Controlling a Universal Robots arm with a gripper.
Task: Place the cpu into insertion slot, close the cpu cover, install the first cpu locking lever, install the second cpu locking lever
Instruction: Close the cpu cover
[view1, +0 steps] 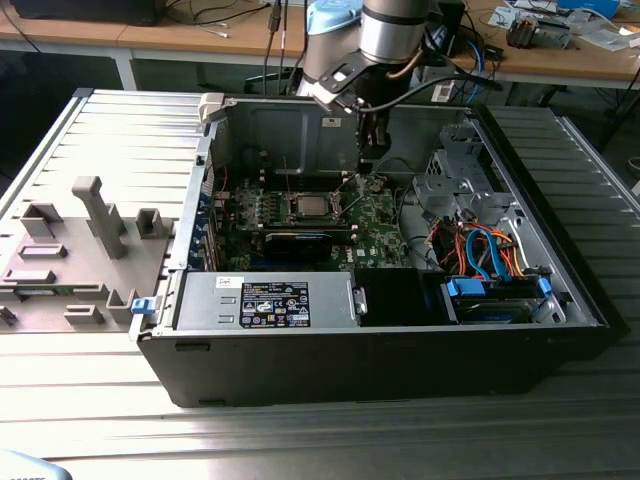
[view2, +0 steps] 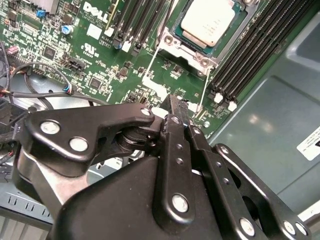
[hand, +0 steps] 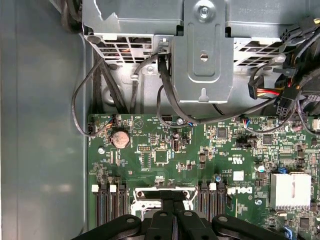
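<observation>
Quick status from inside the PC case, which is sitting on the table. The cpu is lying flat and face-up in the insertion slot, roughly in the middle of the green motherboard. It's showing up as a small square chip with a dull, pale silver-grey top and rounded corners. The cpu cover looks like it's still open, tilted up off the chip on the side by my tips.

My jaws are hanging over the motherboard just off one side of the slot, between the two banks of long black memory slots. The chip is sitting a little beyond my tips, apart from them and not touching. The jaws are looking pressed together, and I'm not seeing anything pinched between them.

Being square, the cpu isn't really showing a long axis. Its sides are running in line with the memory slots on either side of it.

The two thin sides of the raised cpu cover are running from the slot towards my tips.
</observation>
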